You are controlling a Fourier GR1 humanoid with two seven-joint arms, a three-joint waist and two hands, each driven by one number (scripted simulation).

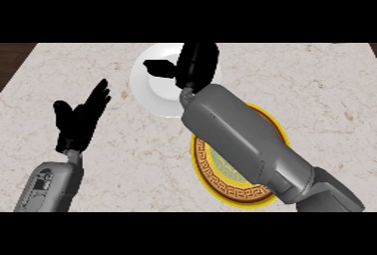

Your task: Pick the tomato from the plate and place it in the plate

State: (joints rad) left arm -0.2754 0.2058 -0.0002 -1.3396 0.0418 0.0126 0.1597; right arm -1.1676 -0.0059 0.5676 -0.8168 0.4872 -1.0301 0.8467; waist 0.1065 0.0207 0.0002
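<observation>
- Marble counter (88,79), beige and veined, with dark wood strip (15,55) at its left.
- Right hand (193,62) over round white plate (151,87); grip unclear, tomato unseen.
- Gold-rimmed patterned plate (228,191) under right forearm.
- Left hand (80,119) rests open at left.

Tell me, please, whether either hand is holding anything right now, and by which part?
The left hand is open and holds nothing. The right hand hovers over the white plate; whether its fingers enclose anything cannot be told, and no tomato shows.
</observation>
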